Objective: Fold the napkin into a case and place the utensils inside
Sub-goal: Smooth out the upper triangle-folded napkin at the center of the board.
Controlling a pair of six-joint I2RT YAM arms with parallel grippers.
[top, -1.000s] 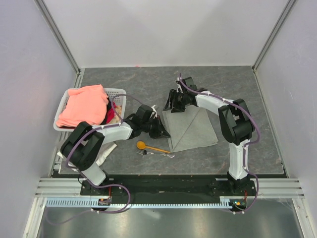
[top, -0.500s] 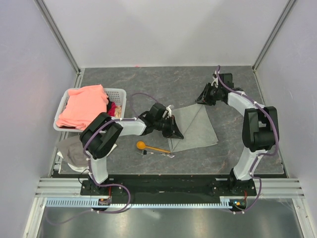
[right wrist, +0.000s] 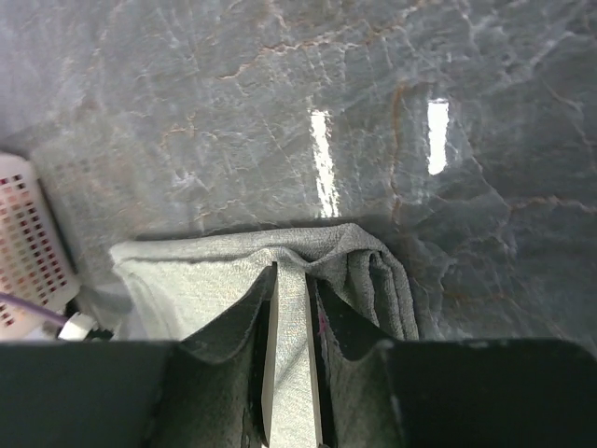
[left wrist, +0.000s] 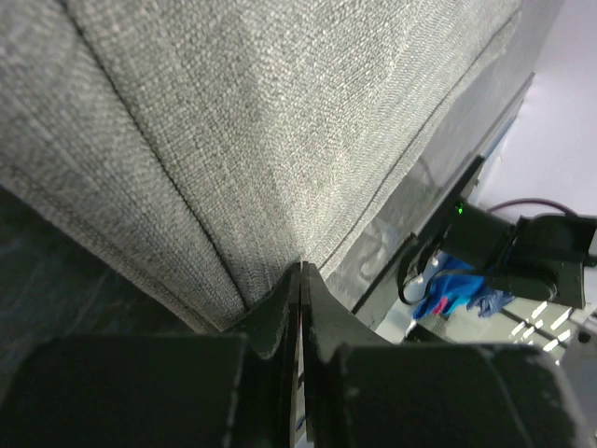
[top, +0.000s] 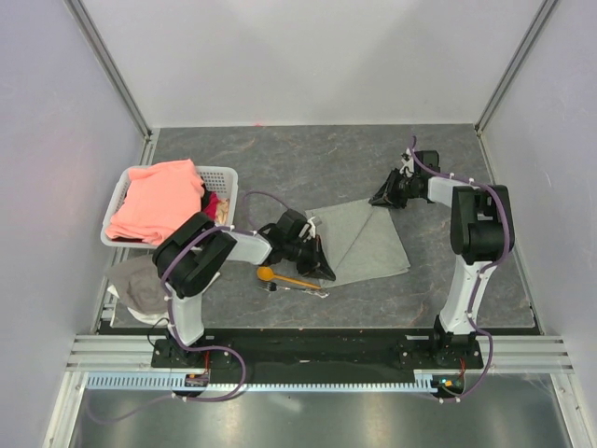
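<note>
The light grey napkin (top: pixel 368 245) lies partly folded at mid-table, a crease running across it. My left gripper (top: pixel 322 268) is at its near-left corner; in the left wrist view the jaws (left wrist: pixel 300 268) are pressed shut at the napkin's (left wrist: pixel 280 112) hemmed edge. My right gripper (top: pixel 383 198) is at the far corner, shut on a bunched fold of napkin (right wrist: pixel 187 280) between its fingers (right wrist: pixel 293 273). The orange spoon (top: pixel 278 276) and the silvery fork (top: pixel 300 290) lie just left of the napkin, near my left gripper. No case shows.
A white plastic basket (top: pixel 227 177) holding a salmon-pink cloth (top: pixel 159 201) stands at the left. A whitish-grey rag (top: pixel 135 285) lies in front of it. The grey marbled table (top: pixel 280 154) is walled on three sides.
My right gripper moved open from the napkin's far left corner to its far right. My left gripper moved right onto the napkin, then back towards its near-left corner.
</note>
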